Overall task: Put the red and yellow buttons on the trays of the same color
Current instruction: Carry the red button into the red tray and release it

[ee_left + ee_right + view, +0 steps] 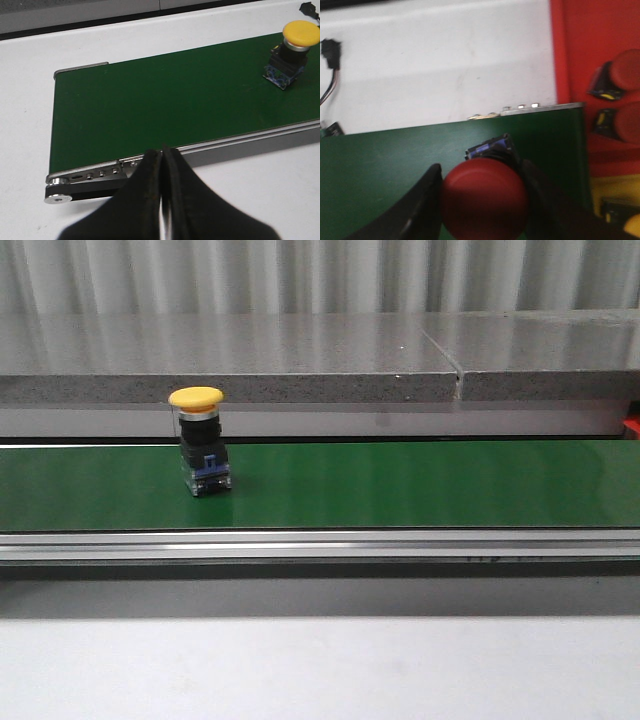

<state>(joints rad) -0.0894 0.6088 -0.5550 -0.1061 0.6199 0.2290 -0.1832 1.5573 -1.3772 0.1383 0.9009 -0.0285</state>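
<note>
A yellow button (199, 448) stands upright on the green belt (420, 485), toward its left; the left wrist view shows the yellow button (292, 47) far across the belt (165, 100). My left gripper (162, 155) is shut and empty, over the white table by the belt's near rail. My right gripper (482, 170) is shut on a red button (484, 202), held above the belt's end (395, 160). Beside that end lie a red tray (590, 50) with two red buttons (622, 75) and a yellow tray (615, 186) holding a yellow button (633, 228). Neither gripper appears in the front view.
A grey stone ledge (300, 360) runs behind the belt, and white tabletop (320, 670) lies in front of its aluminium rail (320, 543). A black connector with wires (330, 50) rests on the table beyond the belt's far side.
</note>
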